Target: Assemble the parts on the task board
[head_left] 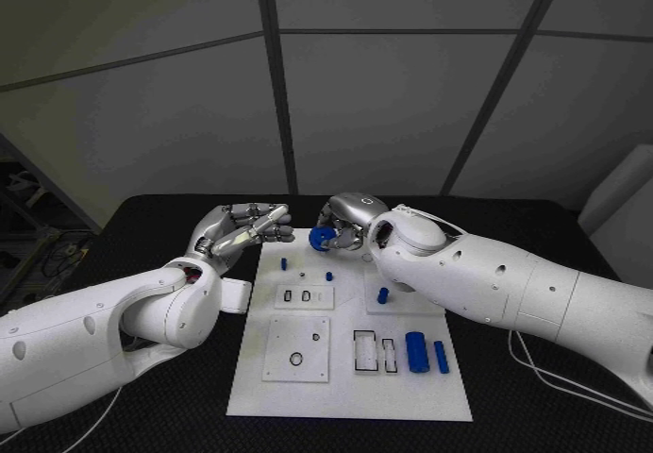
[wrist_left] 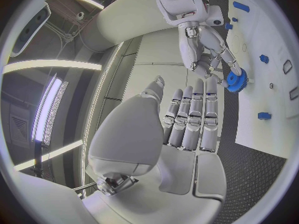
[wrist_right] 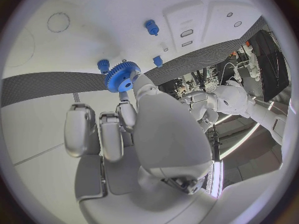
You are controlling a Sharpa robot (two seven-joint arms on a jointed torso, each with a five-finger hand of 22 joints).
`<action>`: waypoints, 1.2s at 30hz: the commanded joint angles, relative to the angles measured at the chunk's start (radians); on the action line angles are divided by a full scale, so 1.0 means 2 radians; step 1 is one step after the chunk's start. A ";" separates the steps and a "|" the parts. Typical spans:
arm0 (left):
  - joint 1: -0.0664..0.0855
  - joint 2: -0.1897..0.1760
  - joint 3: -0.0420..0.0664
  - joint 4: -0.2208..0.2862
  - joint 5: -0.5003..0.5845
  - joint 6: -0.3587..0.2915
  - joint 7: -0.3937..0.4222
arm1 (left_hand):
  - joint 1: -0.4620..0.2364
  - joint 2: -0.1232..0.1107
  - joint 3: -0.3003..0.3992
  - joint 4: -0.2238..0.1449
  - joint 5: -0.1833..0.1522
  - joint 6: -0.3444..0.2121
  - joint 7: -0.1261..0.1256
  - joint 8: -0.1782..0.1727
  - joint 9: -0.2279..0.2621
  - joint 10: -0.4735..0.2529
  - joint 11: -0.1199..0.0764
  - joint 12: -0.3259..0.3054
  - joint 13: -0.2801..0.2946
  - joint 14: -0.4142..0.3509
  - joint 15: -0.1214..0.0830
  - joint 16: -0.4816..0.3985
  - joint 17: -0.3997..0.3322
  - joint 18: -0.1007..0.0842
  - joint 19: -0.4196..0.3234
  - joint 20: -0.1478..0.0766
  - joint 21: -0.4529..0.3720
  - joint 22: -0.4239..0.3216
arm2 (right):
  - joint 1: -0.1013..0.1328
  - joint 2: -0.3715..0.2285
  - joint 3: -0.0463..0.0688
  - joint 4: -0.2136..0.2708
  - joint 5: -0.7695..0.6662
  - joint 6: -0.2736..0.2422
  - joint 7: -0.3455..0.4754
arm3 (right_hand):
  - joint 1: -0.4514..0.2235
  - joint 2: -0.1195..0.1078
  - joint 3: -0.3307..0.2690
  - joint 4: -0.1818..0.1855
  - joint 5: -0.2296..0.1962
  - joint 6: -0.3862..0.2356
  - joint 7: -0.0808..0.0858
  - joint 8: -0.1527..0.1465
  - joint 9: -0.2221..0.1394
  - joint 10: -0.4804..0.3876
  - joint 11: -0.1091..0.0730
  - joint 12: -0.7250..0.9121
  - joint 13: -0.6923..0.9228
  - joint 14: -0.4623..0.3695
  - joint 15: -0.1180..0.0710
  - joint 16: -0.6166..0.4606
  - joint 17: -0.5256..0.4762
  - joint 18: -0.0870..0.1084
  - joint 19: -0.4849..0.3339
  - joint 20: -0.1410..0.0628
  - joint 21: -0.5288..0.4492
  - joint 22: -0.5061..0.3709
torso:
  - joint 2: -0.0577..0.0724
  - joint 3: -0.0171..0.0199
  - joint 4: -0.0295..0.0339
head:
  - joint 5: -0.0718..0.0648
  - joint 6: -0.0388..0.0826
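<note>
No readable text, labels, brands, numbers or signs anywhere. Task board [head_left: 348, 396]: plain white, bare of print; marks on it are only outlines of recesses and holes. Blue parts, arms and hands: no lettering seen.
</note>
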 commanded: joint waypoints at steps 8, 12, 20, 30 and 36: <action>0.001 0.001 0.000 0.000 -0.004 0.006 0.002 | -0.003 0.001 0.000 -0.003 -0.002 -0.001 0.002 -0.002 -0.001 -0.001 0.002 -0.002 0.000 -0.001 0.003 -0.003 0.001 -0.005 0.001 0.001 0.002 0.000 | 0.000 0.009 -0.010 -0.010 -0.007 0.021 0.005 | 0.000 -0.003 0.012 0.007 0.003 0.014 -0.008 0.001 0.005 -0.001 0.001 -0.001 -0.001 0.043 -0.004 0.003 0.085 -0.008 0.003 0.002 0.003 0.005 | -0.001 0.0005 -0.0010 | 0.001 -0.002; 0.001 0.002 0.000 0.000 -0.004 0.006 0.002 | -0.003 0.001 0.000 -0.003 -0.002 -0.001 0.002 -0.002 -0.001 -0.001 0.002 -0.002 0.000 -0.001 0.003 -0.003 0.001 -0.005 0.001 0.001 0.002 0.000 | 0.000 0.011 -0.011 -0.012 -0.007 0.029 0.005 | -0.002 -0.004 0.013 0.007 0.002 0.014 -0.008 0.000 0.005 -0.001 0.002 -0.002 -0.001 0.043 -0.003 0.003 0.085 -0.008 0.003 0.002 0.003 0.005 | 0.000 0.0005 -0.0013 | 0.002 -0.002; 0.001 0.002 0.001 0.000 -0.004 0.006 0.002 | -0.003 0.001 0.000 -0.003 -0.002 -0.001 0.002 -0.002 -0.001 -0.001 0.002 -0.003 0.000 -0.001 0.004 -0.003 0.001 -0.005 0.000 0.001 0.002 0.000 | 0.000 0.013 -0.013 -0.016 -0.007 0.035 0.004 | -0.007 -0.009 0.016 0.008 0.002 0.011 -0.006 -0.004 0.003 -0.005 0.003 -0.006 -0.004 0.043 -0.002 0.003 0.084 -0.007 0.002 0.003 0.002 0.004 | -0.001 0.0006 -0.0011 | 0.002 -0.003; 0.001 0.002 0.001 0.000 -0.004 0.006 0.001 | -0.003 0.001 0.000 -0.003 -0.002 -0.001 0.002 -0.002 -0.001 -0.001 0.002 -0.003 0.000 -0.001 0.004 -0.003 0.001 -0.005 0.000 0.001 0.002 0.000 | 0.000 0.014 -0.014 -0.019 -0.007 0.040 0.000 | -0.025 -0.027 0.019 0.013 -0.011 -0.030 0.009 -0.035 -0.008 -0.024 0.016 -0.024 -0.021 0.044 0.009 0.005 0.090 -0.007 -0.001 0.012 0.000 0.001 | -0.001 0.0006 -0.0013 | 0.001 -0.002; 0.001 0.002 0.001 0.000 -0.004 0.006 0.001 | -0.003 0.001 0.000 -0.004 -0.002 -0.001 0.002 -0.002 -0.001 -0.001 0.002 -0.003 0.000 -0.001 0.004 -0.004 0.001 -0.005 0.000 0.001 0.002 0.000 | 0.000 0.014 -0.014 -0.020 -0.003 0.044 0.000 | -0.045 -0.039 0.009 0.023 -0.013 -0.061 0.017 -0.055 -0.015 -0.037 0.024 -0.034 -0.033 0.045 0.016 0.008 0.098 -0.007 -0.003 0.019 -0.001 0.000 | -0.001 0.0007 -0.0019 | 0.001 -0.002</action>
